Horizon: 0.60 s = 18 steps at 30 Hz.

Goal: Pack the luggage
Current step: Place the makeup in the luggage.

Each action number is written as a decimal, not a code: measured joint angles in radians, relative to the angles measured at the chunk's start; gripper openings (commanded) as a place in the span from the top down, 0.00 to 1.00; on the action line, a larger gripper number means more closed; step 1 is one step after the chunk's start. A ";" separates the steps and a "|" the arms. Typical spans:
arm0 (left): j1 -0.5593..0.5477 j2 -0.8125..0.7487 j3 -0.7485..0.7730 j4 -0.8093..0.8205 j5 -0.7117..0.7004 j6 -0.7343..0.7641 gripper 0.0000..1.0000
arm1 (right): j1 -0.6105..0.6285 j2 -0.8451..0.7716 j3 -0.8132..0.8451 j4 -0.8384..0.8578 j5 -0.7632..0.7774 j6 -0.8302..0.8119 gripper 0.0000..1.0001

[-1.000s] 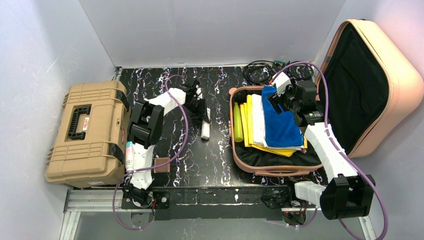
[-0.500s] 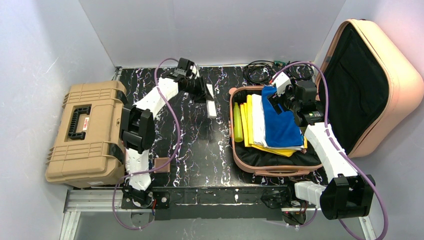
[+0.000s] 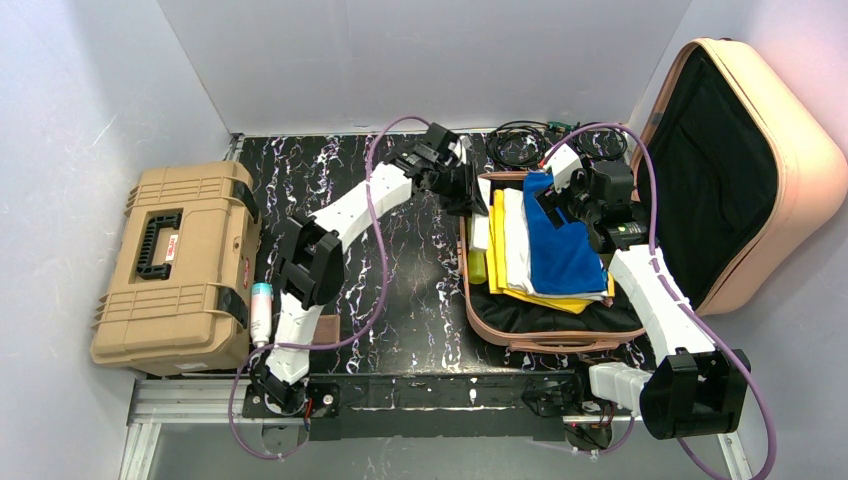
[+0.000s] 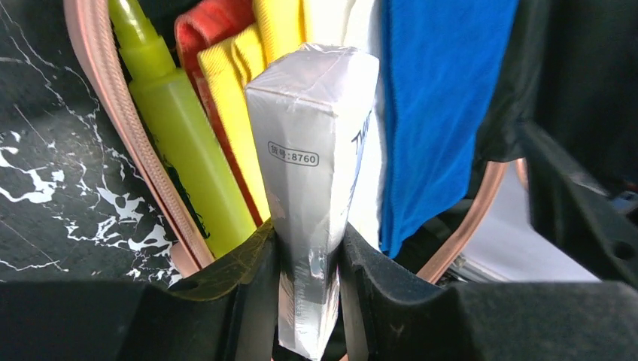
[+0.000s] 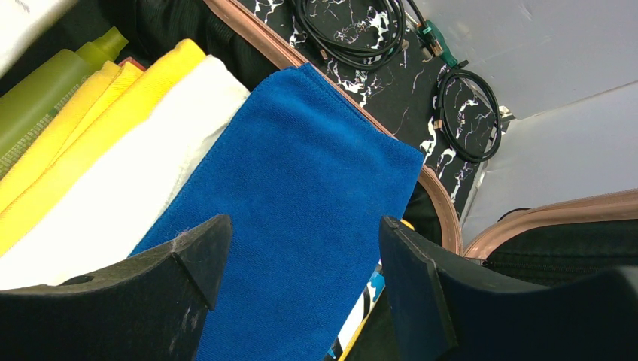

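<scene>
**A:** Where is the luggage?

**B:** The luggage (image 3: 545, 337) lies open on the right side of the table (image 3: 400, 300), and its lid (image 3: 800, 150) stands up against the wall. Inside are folded cloths (image 3: 520, 245) and a green bottle (image 4: 188, 143) along the left rim.

**A:** Which step is in hand?

**B:** I think it is adding one more item. The left gripper (image 4: 308, 256) is clamped on a white box (image 4: 316, 150) and holds it above the bottle and the yellow cloth.

**A:** And the right gripper?

**B:** The right gripper (image 5: 297, 256) hovers over the blue cloth (image 5: 301, 188). Its jaws are apart and hold nothing.

**A:** What does the next move need?

**B:** Probably to lower the box beside the bottle and then release it. The place looks narrow, so it needs care.
</scene>
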 measured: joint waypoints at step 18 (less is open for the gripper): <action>-0.039 0.051 -0.028 -0.040 -0.056 -0.011 0.53 | 0.000 -0.002 0.000 0.000 0.000 0.000 0.20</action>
